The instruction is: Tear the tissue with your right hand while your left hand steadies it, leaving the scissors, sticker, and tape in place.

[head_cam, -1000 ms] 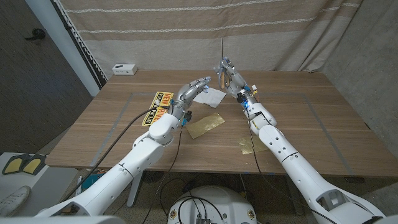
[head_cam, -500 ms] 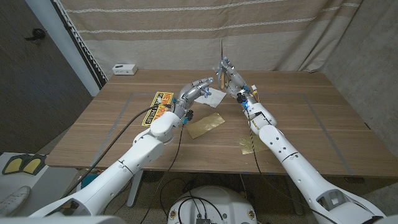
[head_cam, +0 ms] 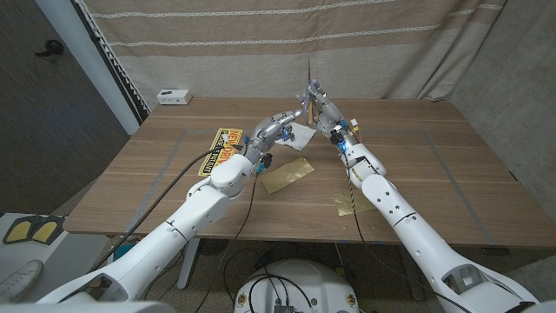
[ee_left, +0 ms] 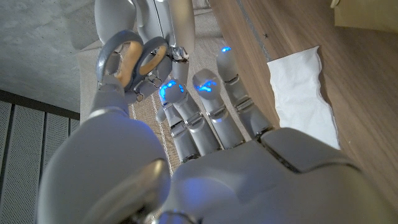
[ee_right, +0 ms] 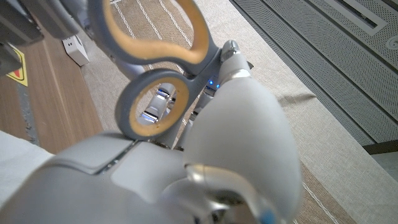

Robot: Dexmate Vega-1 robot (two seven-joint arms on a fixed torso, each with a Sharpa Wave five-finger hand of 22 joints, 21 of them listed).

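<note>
Lowest in the head view, just right of centre, a small crumpled gold scrap [head_cam: 344,203] is seen on the wooden table [head_cam: 434,183] beside the right forearm. Slightly higher and left of centre a larger gold sheet [head_cam: 287,175] lies flat on the wood. To its left, at the middle left of the frame, the yellow-and-black sticker [head_cam: 219,151] is partly covered by the left arm; orange and black lettering can be made out on it, including the words "NEW DRIVER". The left hand [head_cam: 276,128] is raised above the table at the upper centre, its fingers reaching toward the right hand; in the left wrist view the fingers [ee_left: 208,106] are held straight and apart with nothing between them. The white tissue [head_cam: 299,134] lies on the wood beneath and just beyond that hand (in the left wrist view it shows as a creased white sheet [ee_left: 303,93] at the right of the frame, with no finger on it). The right hand [head_cam: 317,103] is held up at the upper centre, gripping the scissors [head_cam: 309,80], whose closed blades point straight up against the curtain; the grey handles with tan lining [ee_right: 155,68] are seen at the upper left of the right wrist view, clasped by the fingers. At the far left edge of the table a small white box [head_cam: 174,96] rests.
</note>
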